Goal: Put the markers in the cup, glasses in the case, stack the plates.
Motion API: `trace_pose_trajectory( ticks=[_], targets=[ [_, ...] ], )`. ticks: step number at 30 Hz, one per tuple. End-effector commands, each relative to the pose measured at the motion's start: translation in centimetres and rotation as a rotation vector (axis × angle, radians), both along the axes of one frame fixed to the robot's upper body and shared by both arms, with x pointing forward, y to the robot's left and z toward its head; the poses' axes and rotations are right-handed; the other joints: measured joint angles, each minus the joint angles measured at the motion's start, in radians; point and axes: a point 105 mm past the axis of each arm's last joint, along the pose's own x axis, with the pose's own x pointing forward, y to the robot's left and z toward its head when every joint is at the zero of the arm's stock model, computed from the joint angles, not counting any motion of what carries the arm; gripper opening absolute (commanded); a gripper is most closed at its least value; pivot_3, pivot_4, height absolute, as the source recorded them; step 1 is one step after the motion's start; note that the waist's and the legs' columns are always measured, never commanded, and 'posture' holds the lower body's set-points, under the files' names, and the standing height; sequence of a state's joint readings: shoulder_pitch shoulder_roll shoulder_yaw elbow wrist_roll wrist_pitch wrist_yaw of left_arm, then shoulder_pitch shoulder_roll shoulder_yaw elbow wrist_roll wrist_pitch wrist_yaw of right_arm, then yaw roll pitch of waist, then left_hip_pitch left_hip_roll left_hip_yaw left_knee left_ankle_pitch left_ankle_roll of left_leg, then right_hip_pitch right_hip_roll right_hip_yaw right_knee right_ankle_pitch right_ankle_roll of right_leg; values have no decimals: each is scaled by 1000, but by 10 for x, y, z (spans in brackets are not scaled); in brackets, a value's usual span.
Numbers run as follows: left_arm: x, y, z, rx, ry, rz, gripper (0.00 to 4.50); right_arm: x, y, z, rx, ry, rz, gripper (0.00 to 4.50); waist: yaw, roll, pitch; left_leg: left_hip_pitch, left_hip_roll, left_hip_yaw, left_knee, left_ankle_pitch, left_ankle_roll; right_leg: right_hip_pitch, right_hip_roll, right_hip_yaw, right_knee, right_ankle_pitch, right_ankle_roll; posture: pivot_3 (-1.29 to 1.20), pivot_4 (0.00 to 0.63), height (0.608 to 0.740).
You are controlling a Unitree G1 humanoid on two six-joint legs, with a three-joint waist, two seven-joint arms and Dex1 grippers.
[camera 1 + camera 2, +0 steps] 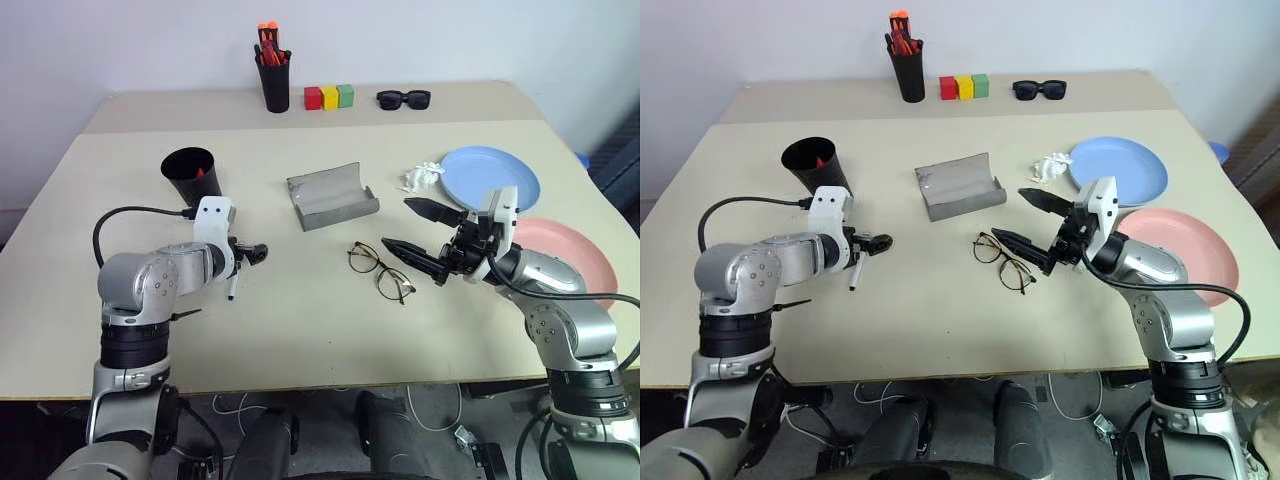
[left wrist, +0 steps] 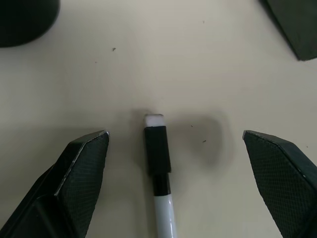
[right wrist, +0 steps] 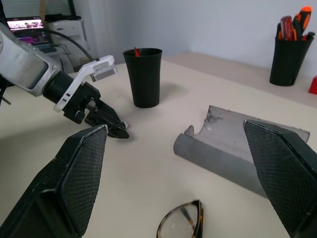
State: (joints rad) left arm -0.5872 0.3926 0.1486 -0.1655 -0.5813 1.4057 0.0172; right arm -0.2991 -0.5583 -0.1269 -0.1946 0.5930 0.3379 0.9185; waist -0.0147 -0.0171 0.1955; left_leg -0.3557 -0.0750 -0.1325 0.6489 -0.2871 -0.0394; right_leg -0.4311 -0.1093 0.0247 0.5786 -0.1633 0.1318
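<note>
A white marker with a black cap (image 2: 158, 163) lies on the table between the open fingers of my left gripper (image 1: 255, 252), which hovers low over it without gripping. Just behind stands the black cup (image 1: 190, 175) with a red marker (image 3: 137, 51) poking out of its rim. The wire-framed glasses (image 1: 380, 268) lie at the table's middle, just left of my right gripper (image 1: 396, 223), which hangs open and empty. The grey case (image 1: 330, 197) lies open behind the glasses. A light blue plate (image 1: 490, 175) and a pink plate (image 1: 565, 255) rest side by side at the right.
At the back stand a black pot of red- and orange-handled screwdrivers (image 1: 273, 75), three coloured blocks (image 1: 329, 96) and black sunglasses (image 1: 403, 98). A crumpled white scrap (image 1: 420, 177) lies beside the blue plate. The pink plate sits near the table's right edge.
</note>
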Motion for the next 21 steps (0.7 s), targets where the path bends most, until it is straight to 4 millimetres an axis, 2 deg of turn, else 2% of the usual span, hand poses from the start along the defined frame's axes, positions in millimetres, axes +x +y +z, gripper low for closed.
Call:
trace_pose_trajectory(
  ticks=[1, 4, 7, 11, 14, 17, 20, 21],
  targets=[
    [2, 1, 8, 20, -12, -9, 4422, -3, 1, 16, 7, -68, 2, 4500, 1, 0, 0, 0, 0, 0, 0, 0, 0, 0, 0, 0, 0, 0, 0, 0, 150, 740],
    [5, 2, 10, 18, -17, 5, 3622, -3, 1, 15, 5, -69, -2, 4500, 2, 0, 0, 0, 0, 0, 0, 0, 0, 0, 0, 0, 0, 0, 0, 0, 150, 740],
    [4, 1, 9, 22, 1, -13, 2179, -3, 0, 15, -2, -70, -9, 4500, 2, 0, 0, 0, 0, 0, 0, 0, 0, 0, 0, 0, 0, 0, 0, 0, 150, 740],
    [5, -1, 11, 21, -12, -30, 41, -2, -2, 15, -1, -69, -11, 4500, 3, 0, 0, 0, 0, 0, 0, 0, 0, 0, 0, 0, 0, 0, 0, 0, 150, 740],
    [2, -7, 11, 1, -14, -52, 9, -2, -2, 13, -6, -65, -10, 4500, 2, 0, 0, 0, 0, 0, 0, 0, 0, 0, 0, 0, 0, 0, 0, 0, 150, 740],
    [-2, -22, 21, -46, -79, -115, 9, -3, -4, 12, -9, -51, -7, 4500, 3, 0, 0, 0, 0, 0, 0, 0, 0, 0, 0, 0, 0, 0, 0, 0, 150, 740],
    [0, -33, 46, -74, -218, -183, 9, -5, -8, 7, -20, -17, 5, 4500, 3, 0, 0, -1, 0, 0, 0, 0, 0, 0, 0, 0, 0, 0, 0, 0, 150, 740],
    [3, -39, 61, -108, -320, -215, 9, -6, -9, 6, -22, -10, 10, 4500, 3, 0, 0, -1, 0, 0, 0, 0, 0, 0, 0, 0, 0, 0, 0, 0, 150, 740]
  ],
)
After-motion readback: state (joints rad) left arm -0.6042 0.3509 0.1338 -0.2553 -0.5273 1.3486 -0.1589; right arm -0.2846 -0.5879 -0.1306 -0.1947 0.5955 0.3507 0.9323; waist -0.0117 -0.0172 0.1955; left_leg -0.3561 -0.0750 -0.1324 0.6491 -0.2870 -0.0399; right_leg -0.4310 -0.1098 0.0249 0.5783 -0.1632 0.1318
